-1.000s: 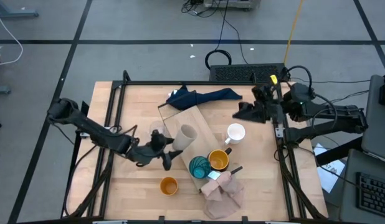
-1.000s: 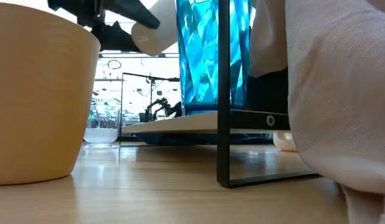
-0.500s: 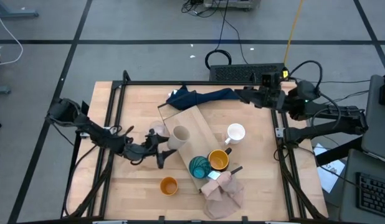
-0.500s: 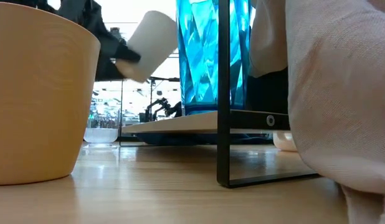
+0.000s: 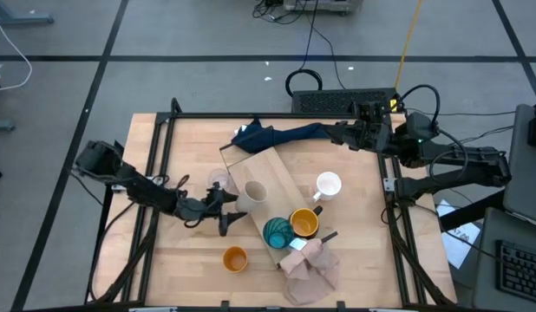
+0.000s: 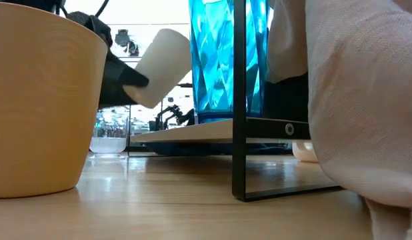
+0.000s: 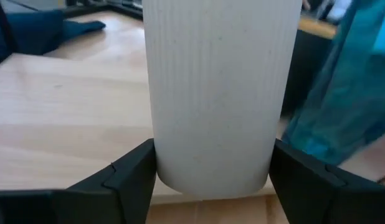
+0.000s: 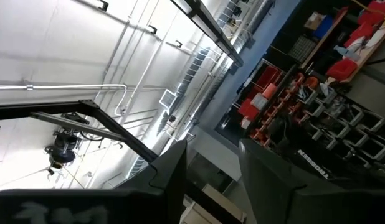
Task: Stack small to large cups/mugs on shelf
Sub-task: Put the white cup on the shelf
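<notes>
Beige-grey ribbed cup [image 5: 253, 194] is clamped in my left gripper [image 5: 236, 204], fingers [image 7: 127, 177] pressing on both sides of it. It is held tilted over the near-left part of the pale wood shelf [image 5: 281, 178]. Its long axis leans away from my wrist toward the far right; the teal cup [image 5: 277, 232] stands further along the shelf next to the yellow mug [image 5: 304, 224]. My left arm is the nearer one. My right gripper [image 5: 345, 136] waits with fingers apart above the desk's far right corner. No readable labels on any cup.
</notes>
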Controlling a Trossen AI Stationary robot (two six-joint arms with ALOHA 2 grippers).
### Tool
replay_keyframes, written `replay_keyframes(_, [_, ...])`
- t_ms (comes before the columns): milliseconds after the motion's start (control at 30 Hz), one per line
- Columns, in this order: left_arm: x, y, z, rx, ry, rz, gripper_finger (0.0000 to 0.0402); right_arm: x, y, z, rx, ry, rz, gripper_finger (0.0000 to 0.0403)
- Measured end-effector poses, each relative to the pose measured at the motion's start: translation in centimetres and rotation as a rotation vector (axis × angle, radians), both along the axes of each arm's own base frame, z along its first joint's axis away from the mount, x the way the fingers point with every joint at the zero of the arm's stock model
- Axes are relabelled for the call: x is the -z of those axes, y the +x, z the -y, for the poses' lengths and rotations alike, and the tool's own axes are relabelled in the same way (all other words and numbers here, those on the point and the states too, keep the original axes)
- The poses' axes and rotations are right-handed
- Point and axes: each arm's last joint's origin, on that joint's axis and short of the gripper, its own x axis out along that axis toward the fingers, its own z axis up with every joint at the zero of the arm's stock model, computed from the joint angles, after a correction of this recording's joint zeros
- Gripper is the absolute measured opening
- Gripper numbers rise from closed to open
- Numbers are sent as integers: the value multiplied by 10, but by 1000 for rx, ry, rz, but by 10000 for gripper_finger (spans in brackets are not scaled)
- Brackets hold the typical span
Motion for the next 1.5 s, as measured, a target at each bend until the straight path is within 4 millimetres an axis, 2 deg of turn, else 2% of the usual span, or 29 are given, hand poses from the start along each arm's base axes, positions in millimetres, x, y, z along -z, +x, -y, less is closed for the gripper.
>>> replay_keyframes(167, [12, 16, 2, 23, -5, 35, 264, 1, 0, 0, 0, 1, -6, 137])
replay_keyframes(300, [30, 31, 5, 47, -9, 0, 265, 1, 0, 0, 0, 1, -9, 137])
replay_keyframes(533, [38, 56, 16, 92, -22, 54, 266, 1, 0, 0, -8, 18, -11, 137])
replay_keyframes(900, [45, 57, 16, 86, -4, -17, 276, 2, 1, 0, -1, 8, -26, 137])
replay_keyframes(1100, [47, 56, 16, 79, 13, -40, 264, 2, 1, 0, -1, 6, -25, 137])
replay_keyframes(1333, [49, 55, 15, 76, 15, -68, 298, 2, 1, 0, -5, 16, -24, 137])
replay_keyframes(1500, [51, 54, 15, 77, 22, -82, 288, 2, 1, 0, -5, 15, -24, 137])
